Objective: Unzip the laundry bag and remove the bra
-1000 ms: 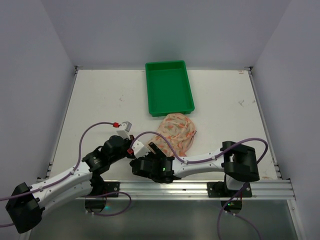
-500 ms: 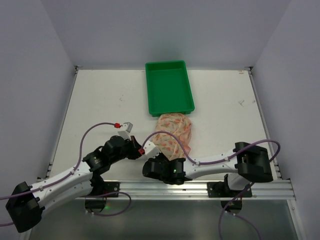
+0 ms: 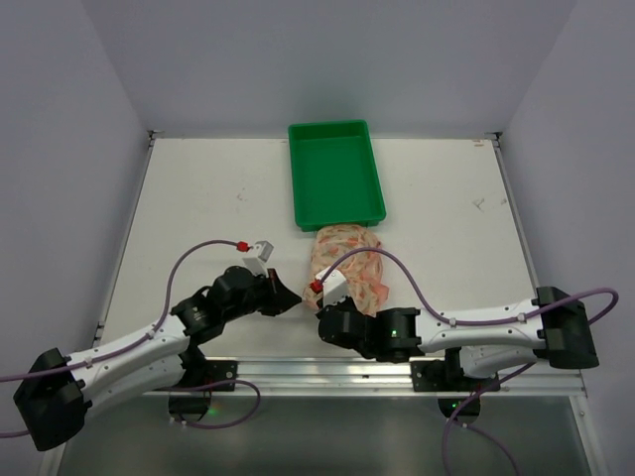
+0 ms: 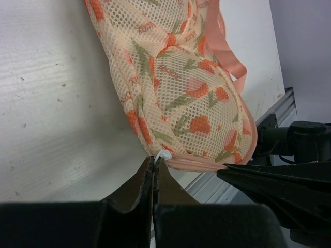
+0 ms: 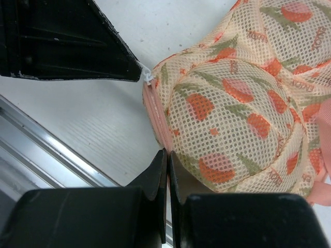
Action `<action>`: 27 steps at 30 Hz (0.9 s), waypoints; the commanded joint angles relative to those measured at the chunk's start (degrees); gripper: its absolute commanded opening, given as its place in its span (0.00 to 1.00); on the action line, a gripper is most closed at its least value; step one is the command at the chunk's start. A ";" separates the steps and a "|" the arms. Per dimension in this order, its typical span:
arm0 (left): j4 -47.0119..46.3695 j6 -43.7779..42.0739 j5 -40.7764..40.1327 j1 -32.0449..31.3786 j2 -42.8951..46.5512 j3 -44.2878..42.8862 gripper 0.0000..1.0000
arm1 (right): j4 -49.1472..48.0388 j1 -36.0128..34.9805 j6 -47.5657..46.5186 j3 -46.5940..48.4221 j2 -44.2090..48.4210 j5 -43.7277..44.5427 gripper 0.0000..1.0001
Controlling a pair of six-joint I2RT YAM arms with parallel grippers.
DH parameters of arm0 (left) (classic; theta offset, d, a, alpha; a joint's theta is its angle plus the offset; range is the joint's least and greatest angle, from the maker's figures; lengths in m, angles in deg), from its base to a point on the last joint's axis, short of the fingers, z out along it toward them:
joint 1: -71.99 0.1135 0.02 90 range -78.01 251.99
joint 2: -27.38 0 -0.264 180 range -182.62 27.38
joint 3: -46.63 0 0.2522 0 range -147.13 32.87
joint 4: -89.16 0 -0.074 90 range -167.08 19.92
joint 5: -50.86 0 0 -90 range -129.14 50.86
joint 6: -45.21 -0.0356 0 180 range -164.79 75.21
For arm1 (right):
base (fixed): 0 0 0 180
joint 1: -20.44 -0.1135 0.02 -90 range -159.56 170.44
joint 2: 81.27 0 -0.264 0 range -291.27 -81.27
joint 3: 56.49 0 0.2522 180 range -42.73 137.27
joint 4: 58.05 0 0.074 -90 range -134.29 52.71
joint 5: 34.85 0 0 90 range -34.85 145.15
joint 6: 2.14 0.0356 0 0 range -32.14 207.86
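The laundry bag point(image 3: 352, 260) is pale mesh with an orange-red floral print and lies on the table just below the green tray. My left gripper point(image 4: 154, 159) is shut on the small white zipper pull point(image 4: 163, 155) at the bag's near end. My right gripper point(image 5: 166, 151) is shut on the pink zipper edging point(image 5: 158, 121) of the same end, a little to the right of the pull point(image 5: 148, 76). Both sets of fingers are a little apart at the bag's near end point(image 3: 316, 294). The zipper looks closed. The bra is hidden.
A green rectangular tray point(image 3: 334, 174) stands at the back centre, its near edge touching the bag. A pink loop point(image 4: 230, 54) hangs off the bag's far side. The table's metal front rail point(image 3: 397, 372) runs just on the near side of both wrists.
My right gripper slid right along the bag's near edge and shut on the pink edging. Its arm swung out to the right. The left gripper shifted slightly right, still holding the pull.
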 commanded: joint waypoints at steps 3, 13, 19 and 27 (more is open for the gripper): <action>5.83 -2.96 -15.20 3.03 -1.49 -0.24 0.00 | 10.04 -0.59 2.22 -1.22 3.41 -2.49 0.00; 7.68 -2.87 -14.67 3.12 -0.61 0.64 0.00 | 11.62 -0.42 5.11 2.72 -0.54 -3.37 0.65; 11.81 -0.50 -11.78 3.03 3.52 1.87 0.22 | 13.56 7.48 13.80 1.86 3.05 -7.23 0.92; 16.82 1.53 -6.50 1.19 9.23 0.82 0.73 | 12.94 23.65 17.33 -3.24 13.77 -16.02 0.94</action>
